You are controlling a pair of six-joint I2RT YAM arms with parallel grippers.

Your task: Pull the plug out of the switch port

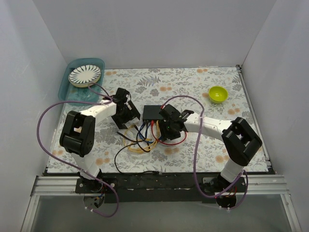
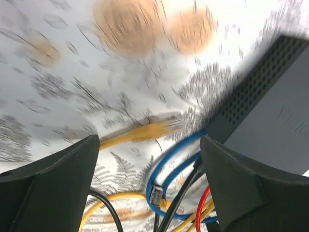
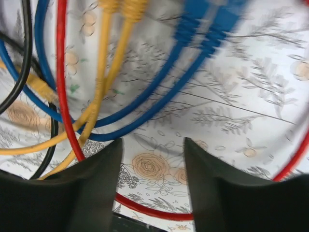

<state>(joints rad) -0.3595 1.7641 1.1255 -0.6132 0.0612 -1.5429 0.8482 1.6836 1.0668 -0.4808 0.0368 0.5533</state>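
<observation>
The black switch [image 1: 152,112] lies flat mid-table, with blue, yellow, red and black cables [image 1: 141,138] trailing from its near edge toward me. My left gripper [image 1: 127,115] is open just left of the switch. In the left wrist view it [image 2: 149,186] hangs over the cables, with the switch [image 2: 273,111] at the right and a loose yellow plug [image 2: 153,129] on the cloth. My right gripper [image 1: 170,124] is at the switch's near right corner. In the right wrist view it [image 3: 153,166] is open and empty, with blue plugs [image 3: 203,19] and yellow plugs [image 3: 123,7] beyond it.
A teal bin [image 1: 79,79] holding a striped plate [image 1: 85,75] stands at the back left. A yellow-green bowl [image 1: 217,94] sits at the back right. A floral cloth [image 1: 193,84] covers the table. White walls close three sides.
</observation>
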